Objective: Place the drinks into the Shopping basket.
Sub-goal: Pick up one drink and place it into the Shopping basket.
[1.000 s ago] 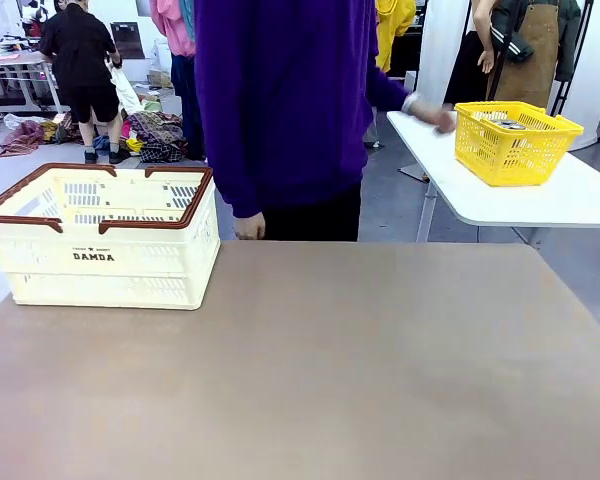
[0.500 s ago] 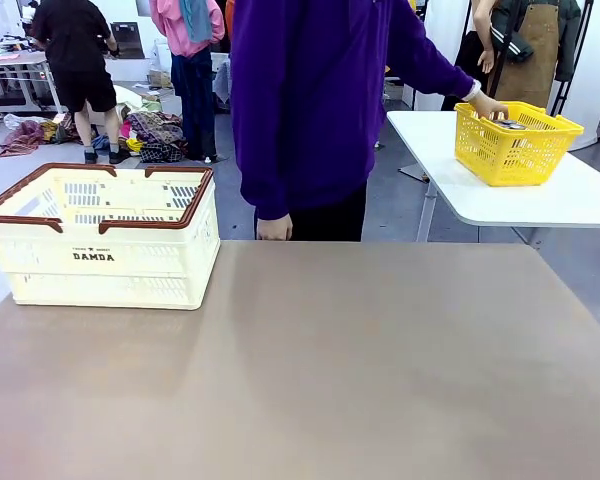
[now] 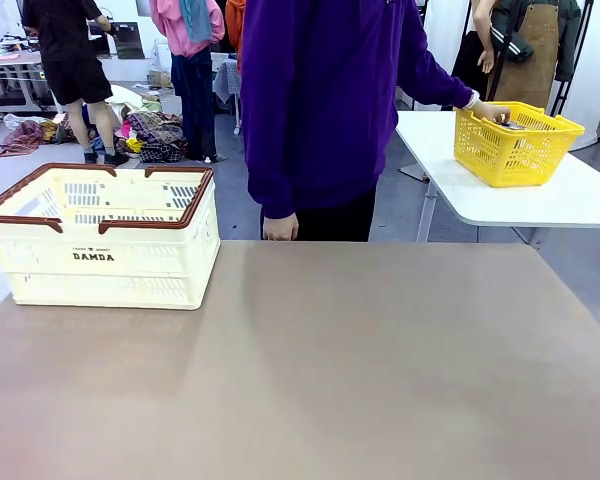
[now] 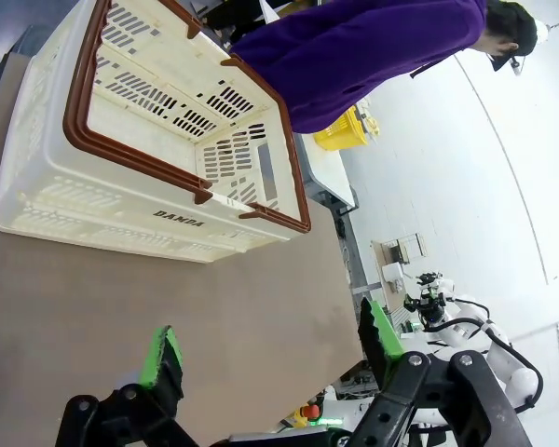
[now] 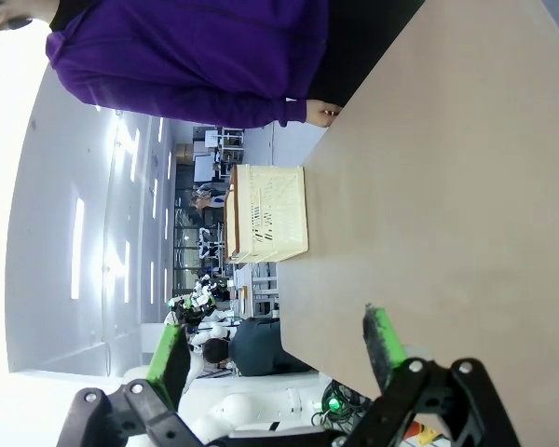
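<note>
Shopping basket point(image 4: 121, 223) at far left of counter point(image 3: 380, 380), ahead of left end effector point(image 4: 268, 340), fingers apart; right end effector point(image 5: 275, 340) likewise apart, empty.

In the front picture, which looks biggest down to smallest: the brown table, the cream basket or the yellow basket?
1. brown table
2. cream Shopping basket
3. yellow basket

The yellow basket stands farther off, on the white table, so its true size against the cream one is unsure.

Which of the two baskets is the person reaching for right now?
The yellow mesh basket on the white side table, hand at its rim; the cream Shopping basket stands alone on the brown table.
</note>
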You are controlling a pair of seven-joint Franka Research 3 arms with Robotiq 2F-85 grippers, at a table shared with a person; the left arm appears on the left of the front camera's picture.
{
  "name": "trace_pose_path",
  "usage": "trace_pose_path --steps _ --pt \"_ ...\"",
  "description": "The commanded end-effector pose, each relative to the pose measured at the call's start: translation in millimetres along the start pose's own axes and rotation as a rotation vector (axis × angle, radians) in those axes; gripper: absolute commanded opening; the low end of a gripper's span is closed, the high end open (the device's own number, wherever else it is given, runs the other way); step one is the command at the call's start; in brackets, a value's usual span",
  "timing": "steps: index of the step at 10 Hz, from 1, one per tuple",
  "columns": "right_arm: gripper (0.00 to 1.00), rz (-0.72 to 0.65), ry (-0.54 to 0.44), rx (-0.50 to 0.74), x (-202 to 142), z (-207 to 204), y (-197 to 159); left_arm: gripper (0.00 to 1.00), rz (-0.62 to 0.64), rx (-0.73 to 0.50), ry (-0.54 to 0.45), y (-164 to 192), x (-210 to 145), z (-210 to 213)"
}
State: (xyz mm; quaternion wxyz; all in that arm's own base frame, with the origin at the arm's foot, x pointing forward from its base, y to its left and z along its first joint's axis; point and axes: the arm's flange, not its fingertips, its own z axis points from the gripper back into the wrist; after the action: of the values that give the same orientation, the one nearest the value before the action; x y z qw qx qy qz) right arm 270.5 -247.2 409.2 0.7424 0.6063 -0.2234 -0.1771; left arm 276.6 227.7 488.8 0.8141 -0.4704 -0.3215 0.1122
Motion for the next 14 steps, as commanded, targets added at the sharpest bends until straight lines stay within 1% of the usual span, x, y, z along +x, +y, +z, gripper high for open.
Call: trace_pose_path --steps 1,14 --pt "1.00 0.007 0.014 -0.001 -1.1 1.9 0.7 1.00 -0.020 -0.020 -0.013 1.5 1.5 -1.3" --pt "1.00 0.007 0.014 -0.001 -1.1 1.9 0.7 1.00 -0.020 -0.020 -0.013 1.5 1.5 -1.3"
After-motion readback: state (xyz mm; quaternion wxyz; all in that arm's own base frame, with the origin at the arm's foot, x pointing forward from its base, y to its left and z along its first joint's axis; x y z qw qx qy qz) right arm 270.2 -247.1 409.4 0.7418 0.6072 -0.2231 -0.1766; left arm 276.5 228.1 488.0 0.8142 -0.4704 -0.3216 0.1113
